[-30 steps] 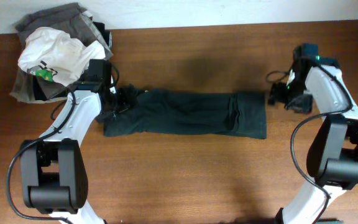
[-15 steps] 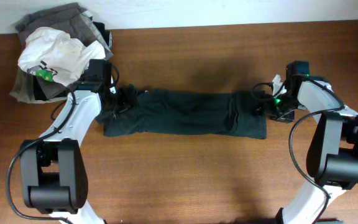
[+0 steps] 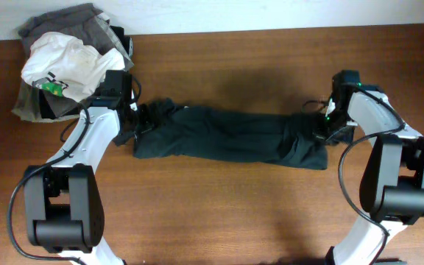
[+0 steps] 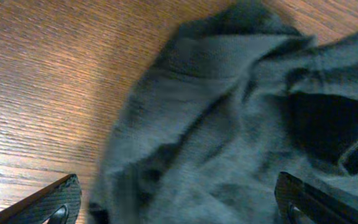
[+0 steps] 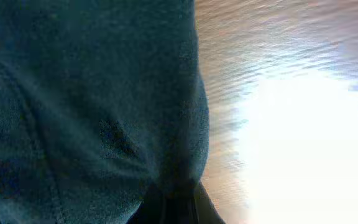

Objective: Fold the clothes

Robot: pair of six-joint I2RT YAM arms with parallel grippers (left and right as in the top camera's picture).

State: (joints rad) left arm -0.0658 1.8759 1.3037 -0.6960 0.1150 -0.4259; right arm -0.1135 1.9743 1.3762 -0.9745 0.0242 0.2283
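Overhead — dark T-shirt (image 3: 230,136), long rumpled band, wood-grain table (image 3: 219,213)

You have a plain, very dark teal-black thin-fabric T-shirt (image 3: 227,136), a reddish-brown wood-grain counter (image 3: 219,213), a crumpled white garment (image 3: 72,62) with a green mark (image 3: 51,87), and grey folded garments (image 3: 61,20).

White-shelled arms (image 3: 87,140), black joints (image 3: 57,213), looping black cables (image 3: 347,177), green light (image 3: 329,115) on the right.

One dark T-shirt (image 3: 227,136), one white garment (image 3: 68,62), one grey pile (image 3: 65,18), two arms (image 3: 94,136) (image 3: 374,118).
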